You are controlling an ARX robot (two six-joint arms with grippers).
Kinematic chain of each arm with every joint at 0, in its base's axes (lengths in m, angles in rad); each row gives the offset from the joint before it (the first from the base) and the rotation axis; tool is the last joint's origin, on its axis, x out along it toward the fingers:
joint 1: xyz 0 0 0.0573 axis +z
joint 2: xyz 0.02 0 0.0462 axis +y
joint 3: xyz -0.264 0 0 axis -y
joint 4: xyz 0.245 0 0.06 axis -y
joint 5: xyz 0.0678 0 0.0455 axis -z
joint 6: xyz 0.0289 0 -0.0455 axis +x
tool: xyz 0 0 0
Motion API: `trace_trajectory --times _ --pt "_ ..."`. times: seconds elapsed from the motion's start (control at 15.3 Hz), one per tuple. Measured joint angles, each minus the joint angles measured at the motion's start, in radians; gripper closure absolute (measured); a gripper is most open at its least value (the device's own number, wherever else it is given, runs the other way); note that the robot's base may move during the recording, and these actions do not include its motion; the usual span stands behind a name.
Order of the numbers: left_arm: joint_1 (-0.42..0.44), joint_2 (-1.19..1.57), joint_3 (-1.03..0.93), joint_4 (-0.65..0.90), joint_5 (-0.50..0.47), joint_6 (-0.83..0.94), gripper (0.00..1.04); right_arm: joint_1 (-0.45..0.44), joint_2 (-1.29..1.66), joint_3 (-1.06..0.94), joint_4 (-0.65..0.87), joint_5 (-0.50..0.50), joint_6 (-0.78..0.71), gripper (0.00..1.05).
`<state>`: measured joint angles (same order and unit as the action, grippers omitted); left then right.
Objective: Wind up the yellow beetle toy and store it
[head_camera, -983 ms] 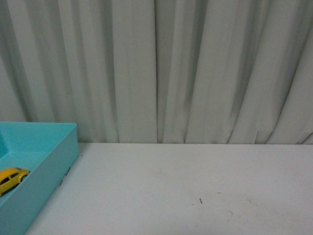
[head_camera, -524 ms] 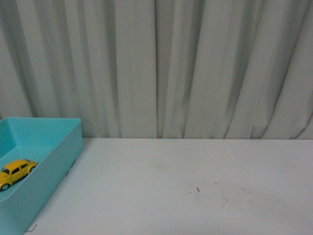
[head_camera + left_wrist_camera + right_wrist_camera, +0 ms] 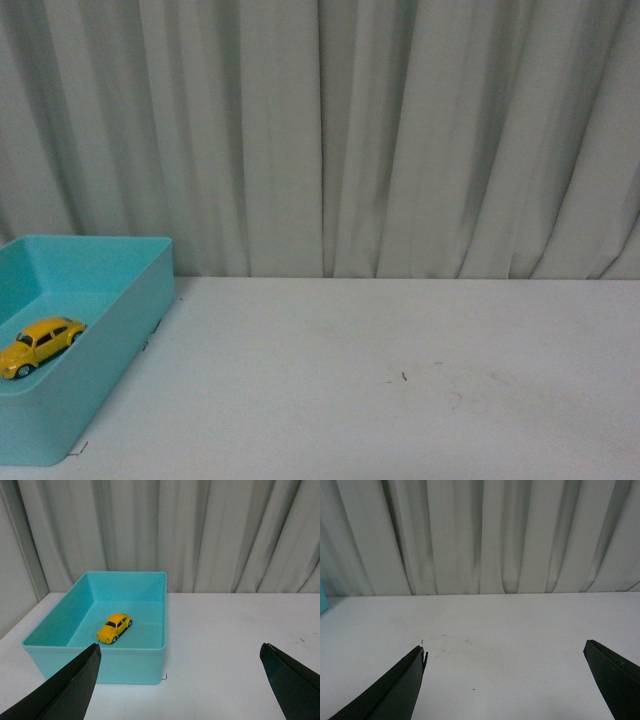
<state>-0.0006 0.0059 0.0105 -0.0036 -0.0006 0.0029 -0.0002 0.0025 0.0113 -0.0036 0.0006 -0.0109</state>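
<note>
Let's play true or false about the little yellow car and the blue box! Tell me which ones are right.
1. The yellow beetle toy sits inside the turquoise box. True.
2. The left pincer is holding the car. False: it is open, empty and apart from the box.
3. The car lies upside down. False: it stands on its wheels.
4. The right pincer is open over bare white table. True.
5. A grey curtain hangs behind the table. True.

Black, tapered fingers point(image 3: 70, 690) on both hands
</note>
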Motion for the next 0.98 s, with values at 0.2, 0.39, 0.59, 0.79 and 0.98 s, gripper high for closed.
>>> trace_trajectory --times 0.2,0.39,0.59,0.79,0.98 --pt "0.000 0.000 0.000 0.000 0.000 0.000 0.07 0.000 0.000 0.000 0.000 0.000 0.000 0.07" --pt "0.000 0.000 0.000 0.000 0.000 0.000 0.07 0.000 0.000 0.000 0.000 0.000 0.000 0.07" --pt "0.000 0.000 0.000 0.000 0.000 0.000 0.07 0.000 0.000 0.000 0.000 0.000 0.000 0.07" --pt "0.000 0.000 0.000 0.000 0.000 0.000 0.07 0.000 0.000 0.000 0.000 0.000 0.000 0.07" --pt "0.000 0.000 0.000 0.000 0.000 0.000 0.07 0.000 0.000 0.000 0.000 0.000 0.000 0.07"
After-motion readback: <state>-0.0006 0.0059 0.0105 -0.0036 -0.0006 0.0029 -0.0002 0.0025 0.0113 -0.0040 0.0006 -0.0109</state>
